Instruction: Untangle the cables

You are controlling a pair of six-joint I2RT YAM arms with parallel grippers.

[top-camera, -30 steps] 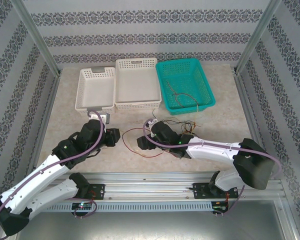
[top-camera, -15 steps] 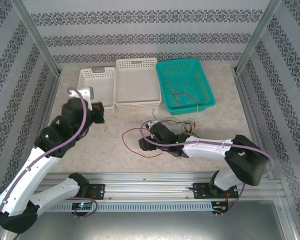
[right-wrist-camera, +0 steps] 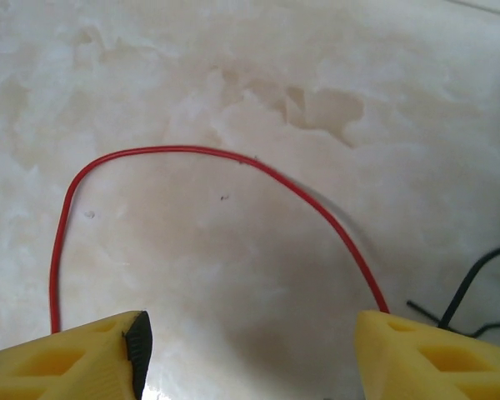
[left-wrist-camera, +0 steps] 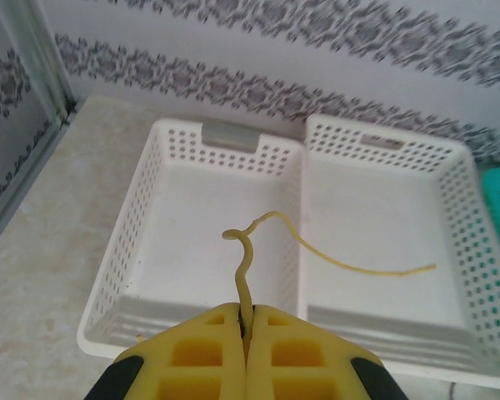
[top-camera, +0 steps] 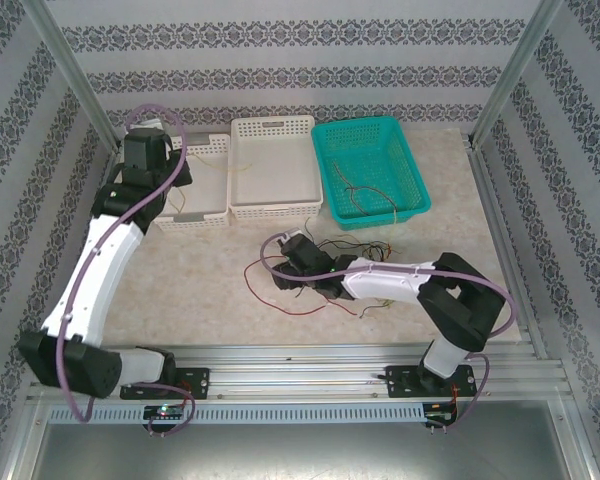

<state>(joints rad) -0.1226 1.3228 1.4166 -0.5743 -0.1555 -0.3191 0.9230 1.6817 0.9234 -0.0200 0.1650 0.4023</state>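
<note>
- The left pincer (left-wrist-camera: 245, 315) is pressed together, pinching the yellow cable (left-wrist-camera: 375, 272) partway along between its yellow fingers.
- The left arm holds it raised above the near rim of the left white basket (left-wrist-camera: 117, 275), at the far left of the bench (right-wrist-camera: 233, 67).
- From the grip, the yellow cable rises, curls into a small hook, then trails off to the right.
- It crosses over the adjoining walls of the two white baskets, and one end lies over the floor of the middle white basket (left-wrist-camera: 458, 192). I cannot tell whether that end touches the floor.
- The right pincer (right-wrist-camera: 250, 342) is spread wide and sits low over the bench, near its middle, with nothing between its fingers.
- The red cable (right-wrist-camera: 233, 156) lies on the bench just ahead of it in a broad arch. One leg runs down beside the left finger and the other beside the right finger.
- I cannot tell whether the red cable touches either finger.
- A black cable (right-wrist-camera: 471, 283) lies on the bench at the right edge of the right wrist view, close to the right finger.
- In the top view, a loose tangle of thin cables (top-camera: 365, 248) lies on the bench just beyond the right arm's wrist.
- The teal basket (top-camera: 326, 178) stands at the far right of the row, and a few thin wires (top-camera: 365, 195) rest inside it.
</note>
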